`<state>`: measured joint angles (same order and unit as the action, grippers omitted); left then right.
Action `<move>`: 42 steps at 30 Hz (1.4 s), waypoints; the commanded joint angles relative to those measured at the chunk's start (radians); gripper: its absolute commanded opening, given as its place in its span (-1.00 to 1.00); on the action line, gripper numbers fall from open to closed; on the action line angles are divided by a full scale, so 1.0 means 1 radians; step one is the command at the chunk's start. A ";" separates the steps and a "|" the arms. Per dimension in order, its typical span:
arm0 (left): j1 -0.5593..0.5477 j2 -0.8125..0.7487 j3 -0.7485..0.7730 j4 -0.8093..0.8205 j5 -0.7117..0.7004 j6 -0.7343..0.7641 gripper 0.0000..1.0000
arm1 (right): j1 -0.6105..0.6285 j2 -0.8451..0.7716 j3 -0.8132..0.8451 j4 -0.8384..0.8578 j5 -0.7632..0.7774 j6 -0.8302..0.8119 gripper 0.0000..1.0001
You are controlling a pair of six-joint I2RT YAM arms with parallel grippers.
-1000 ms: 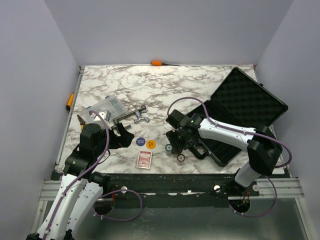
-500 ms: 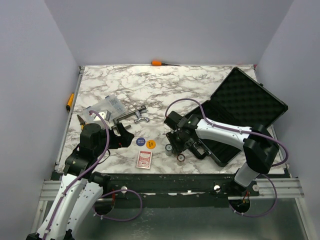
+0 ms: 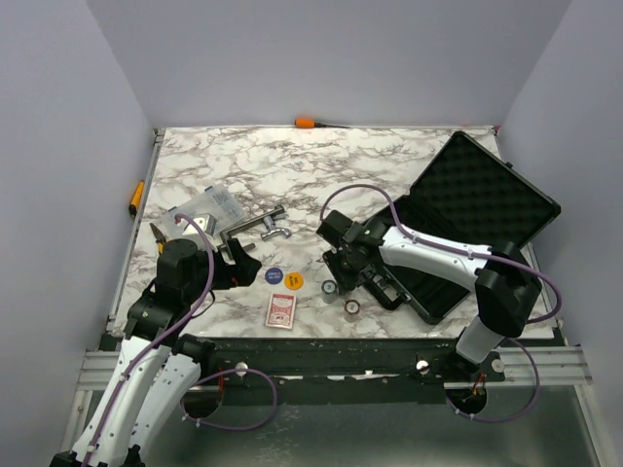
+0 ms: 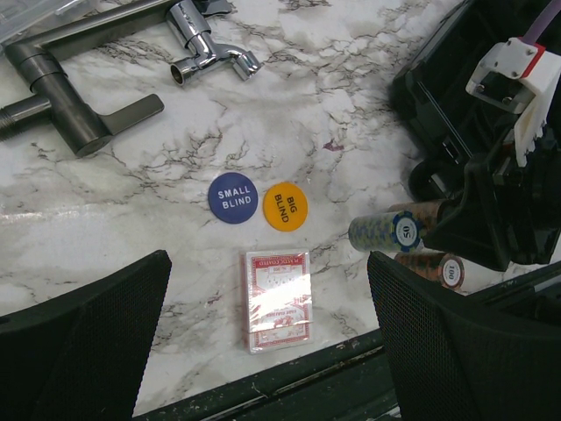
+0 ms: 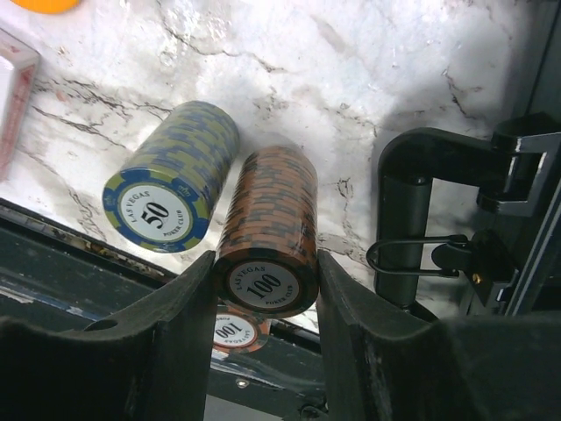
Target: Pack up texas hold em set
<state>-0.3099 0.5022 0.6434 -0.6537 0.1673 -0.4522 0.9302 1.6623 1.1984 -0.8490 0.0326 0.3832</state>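
Note:
The black case (image 3: 433, 282) lies open at the right, its foam-lined lid (image 3: 487, 195) tilted back. Two chip stacks stand upright beside its near-left corner. My right gripper (image 5: 266, 289) is shut on the orange "100" stack (image 5: 267, 232) (image 3: 351, 305), one finger on each side. The blue "50" stack (image 5: 171, 189) (image 4: 386, 231) lies free just left of it. My left gripper (image 4: 272, 351) hangs open behind and left of the red-backed card deck (image 4: 278, 300) (image 3: 281, 310). A blue disc (image 4: 232, 197) and an orange disc (image 4: 286, 206) lie side by side behind the deck.
A grey metal faucet (image 3: 255, 227) (image 4: 79, 123) and a clear plastic box (image 3: 204, 209) lie at the left. Orange-handled tools rest at the far edge (image 3: 306, 123) and the left edge (image 3: 136, 197). The case's handle and latch (image 5: 421, 254) are right of the held stack.
My right gripper's fingers have drawn in against the orange stack and the arm has shifted slightly left. The left arm has not moved.

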 commanded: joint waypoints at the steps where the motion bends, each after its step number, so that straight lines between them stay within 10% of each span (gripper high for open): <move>1: -0.005 0.003 0.015 -0.009 -0.024 -0.003 0.86 | 0.009 -0.006 0.076 -0.056 0.038 -0.007 -0.99; 19: -0.005 0.005 0.016 -0.011 -0.052 0.001 0.84 | 0.007 -0.031 0.378 -0.248 0.107 -0.002 -0.99; 42: -0.003 -0.076 0.062 0.028 0.072 0.148 0.96 | 0.008 0.045 0.585 -0.220 -0.164 -0.056 -0.99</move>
<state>-0.3099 0.4427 0.6456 -0.6586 0.1383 -0.4065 0.9302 1.7039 1.7332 -1.0996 -0.0364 0.3672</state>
